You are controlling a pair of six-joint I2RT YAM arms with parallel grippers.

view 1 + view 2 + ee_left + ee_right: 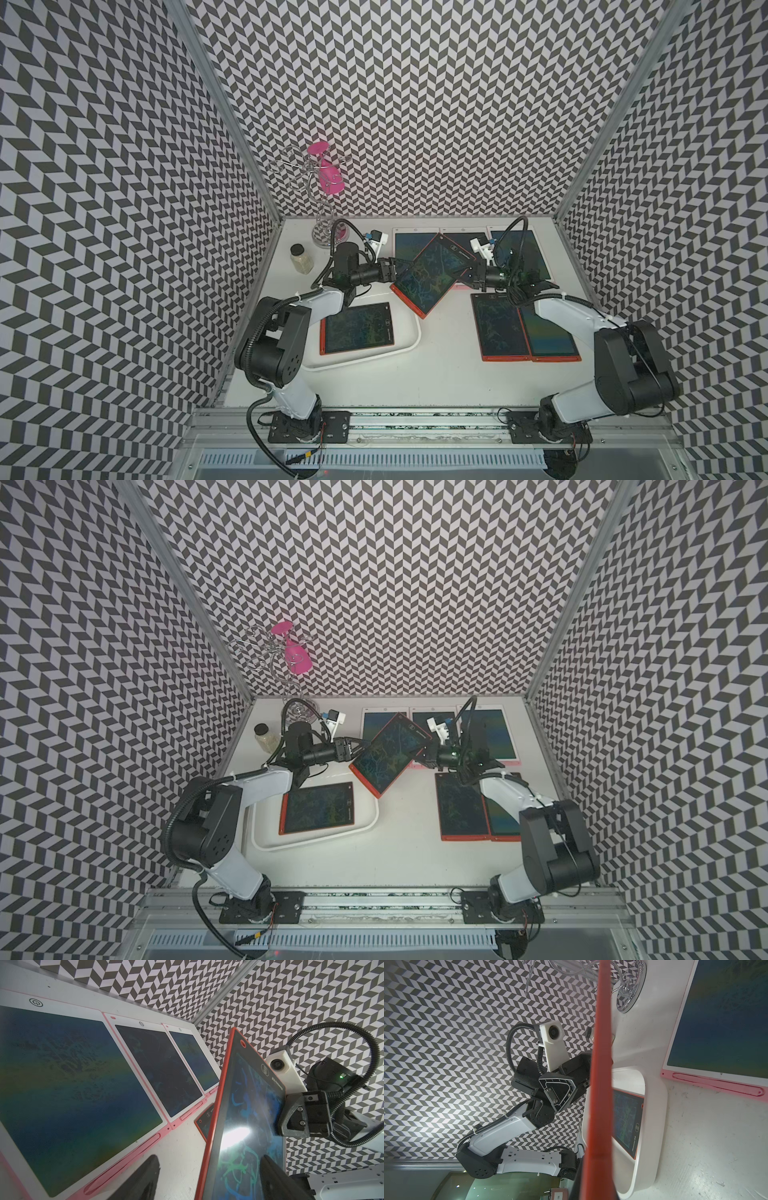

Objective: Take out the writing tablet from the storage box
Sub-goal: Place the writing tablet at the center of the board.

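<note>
likely handover: right pincer (pixel 471 277) clenched on edge of writing tablet (pixel 432 272), aloft just beyond storage box (pixel 655 1126); left pincer (pixel 394 266) released, straddling opposite side

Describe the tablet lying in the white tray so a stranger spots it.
Find the shallow white storage box partly under the left arm. A red-framed tablet lies flat inside it. Unlike the other red tablets, it alone sits within a white rim.
</note>
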